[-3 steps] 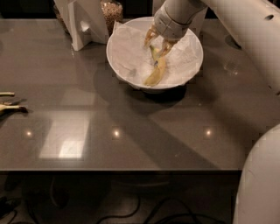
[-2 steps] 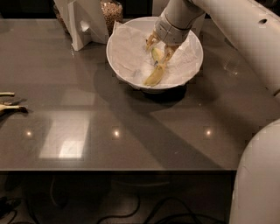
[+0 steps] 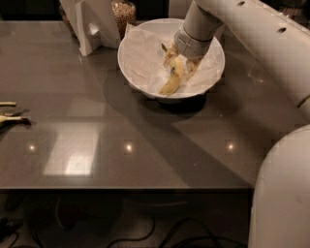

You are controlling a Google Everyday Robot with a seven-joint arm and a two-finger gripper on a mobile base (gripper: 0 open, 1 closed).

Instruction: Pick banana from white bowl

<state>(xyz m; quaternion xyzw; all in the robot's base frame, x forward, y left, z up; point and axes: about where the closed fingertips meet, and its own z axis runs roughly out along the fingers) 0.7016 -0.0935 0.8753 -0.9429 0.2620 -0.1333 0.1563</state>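
Sunk slightly lower into the white bowl [image 3: 139, 72] on the desk [image 3: 97, 121], the hand [image 3: 180, 64] sits mid-bowl, with the banana [image 3: 169, 86] running lengthwise from the bowl's front wall back between its jaws, which stand apart, apparently unclamped.

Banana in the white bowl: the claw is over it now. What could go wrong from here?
1. The claw sits roughly over the middle of the banana, but the fruit may still tilt or slip on lifting.
2. Crinkled paper lines the bowl under the banana; it may get caught and rise too.
3. A jar stands close behind the bowl; a dragged bowl might bump it.
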